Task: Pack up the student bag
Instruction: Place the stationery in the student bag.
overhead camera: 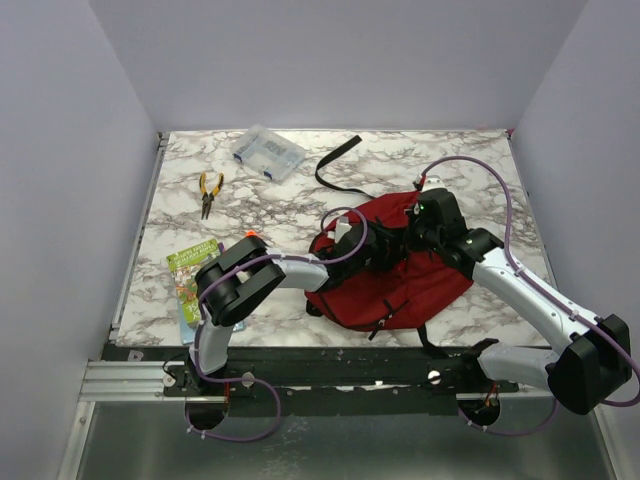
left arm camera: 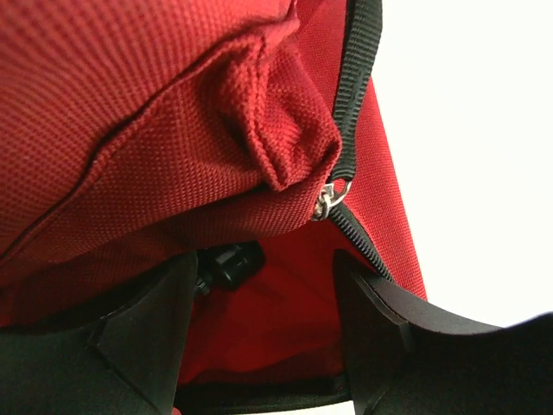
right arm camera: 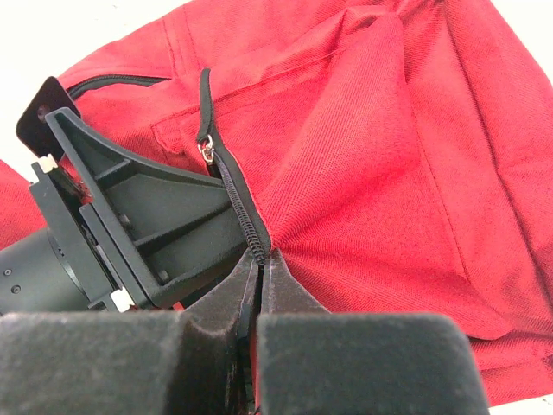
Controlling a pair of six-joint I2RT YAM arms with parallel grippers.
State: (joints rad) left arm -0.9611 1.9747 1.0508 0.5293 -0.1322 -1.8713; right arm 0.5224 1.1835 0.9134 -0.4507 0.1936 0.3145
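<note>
The student bag (overhead camera: pixel 400 285), dark red with black straps, lies at the table's centre right. My right gripper (right arm camera: pixel 263 259) is shut on the bag's zip edge and holds the fabric up, so it puckers toward the pinch. The zip pull (right arm camera: pixel 207 149) hangs further along that edge. My left gripper (left arm camera: pixel 268 337) stands open at the bag's mouth, one finger (left arm camera: pixel 143 328) on each side of the red lining, with nothing pinched. A metal zip ring (left arm camera: pixel 331 199) hangs just above it. From above, both grippers meet at the bag's top (overhead camera: pixel 395 240).
A clear plastic box (overhead camera: pixel 267 152) stands at the back. Yellow-handled pliers (overhead camera: pixel 209 191) lie left of centre, and a green booklet (overhead camera: pixel 192 275) sits near the left arm. A black strap (overhead camera: pixel 340 165) trails behind the bag. A black buckle (left arm camera: pixel 226 264) shows inside the opening.
</note>
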